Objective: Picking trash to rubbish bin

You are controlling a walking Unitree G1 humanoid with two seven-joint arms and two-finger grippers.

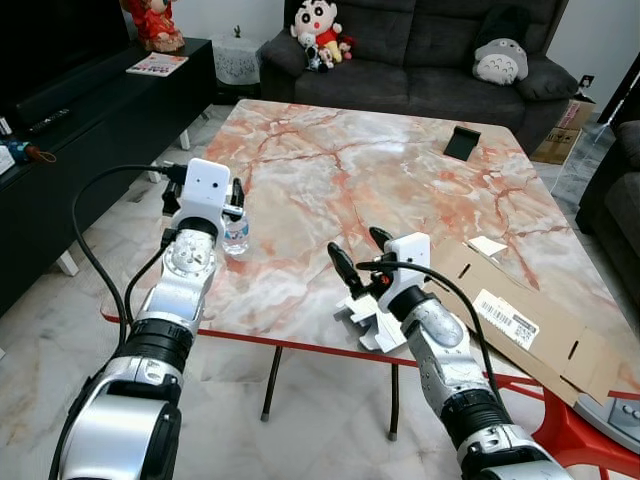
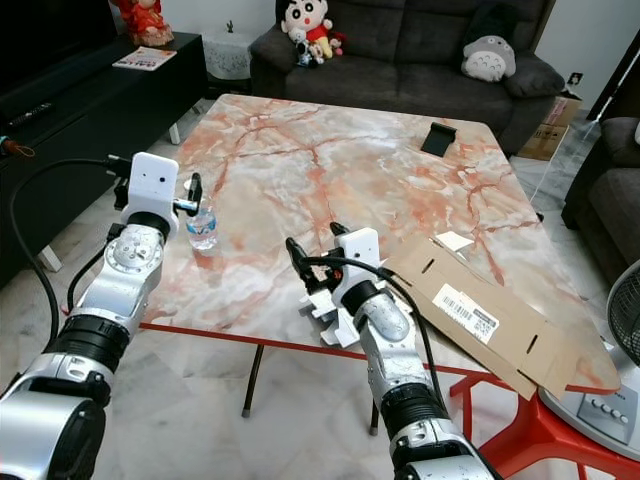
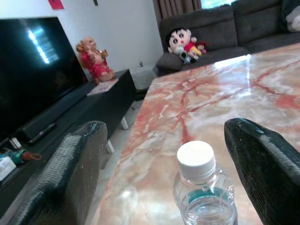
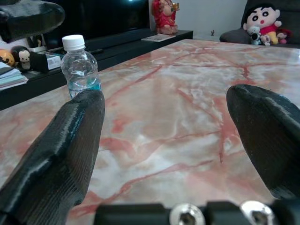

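Marble-patterned desk (image 1: 400,180), pink and white veining, red frame under the near edge.

Small clear plastic bottle (image 1: 236,236) upright near the desk's left edge, white cap on. Appears to hold clear water about up to the shoulder, teal label band low on the body; exact level hard to tell.

Left gripper (image 3: 164,178) raised over the left edge, fingers spread wide, one to each side of the bottle's cap and neck in the left wrist view. Not touching the bottle; nothing held.

Right gripper (image 1: 360,252) at the near edge of the desk, fingers (image 4: 70,136) wide apart, pointing across the marble toward the bottle, which stands well apart from it. Nothing between the fingers.

Flattened brown cardboard box (image 1: 520,320) on the right near corner, white barcode label (image 1: 505,317) facing up, one end overhanging the desk edge. Small white slip (image 1: 487,245) just beside its far flap.

Dark rectangular object (image 1: 461,142) at the far right of the desk; kind not clear.

Grey sofa (image 1: 420,60) beyond, with doll (image 1: 316,30) and grey plush (image 1: 499,60). Black TV cabinet (image 1: 90,120) along the left, red figurine (image 1: 155,22) and magazine (image 1: 156,64) on top.
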